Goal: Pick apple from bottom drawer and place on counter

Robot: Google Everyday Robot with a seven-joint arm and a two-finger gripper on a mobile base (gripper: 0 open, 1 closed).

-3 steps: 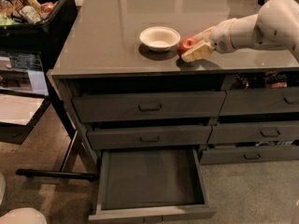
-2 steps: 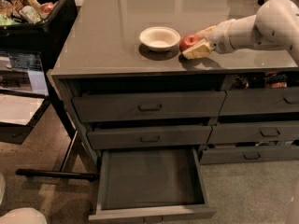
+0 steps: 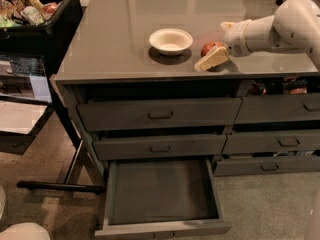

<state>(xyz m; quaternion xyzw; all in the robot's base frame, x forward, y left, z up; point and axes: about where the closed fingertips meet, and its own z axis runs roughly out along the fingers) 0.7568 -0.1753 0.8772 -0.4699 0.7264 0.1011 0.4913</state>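
Observation:
The red apple [image 3: 209,48] rests on the glossy grey counter [image 3: 120,39], near its front edge and just right of a white bowl. My gripper [image 3: 219,42] reaches in from the right and sits around the apple. Its fingers are open, the near fingertip [image 3: 212,59] in front of the apple and the far one behind it. The bottom drawer [image 3: 160,191] of the left column is pulled out, and its flat tray holds nothing.
A white bowl [image 3: 170,40] stands on the counter left of the apple. A black bin of groceries [image 3: 35,14] stands to the left of the cabinet on a frame with a floor bar [image 3: 55,186]. The two handled drawers above are shut.
The fingers have spread apart from around the apple. The apple now sits on the counter between them. The arm has drawn slightly back to the right.

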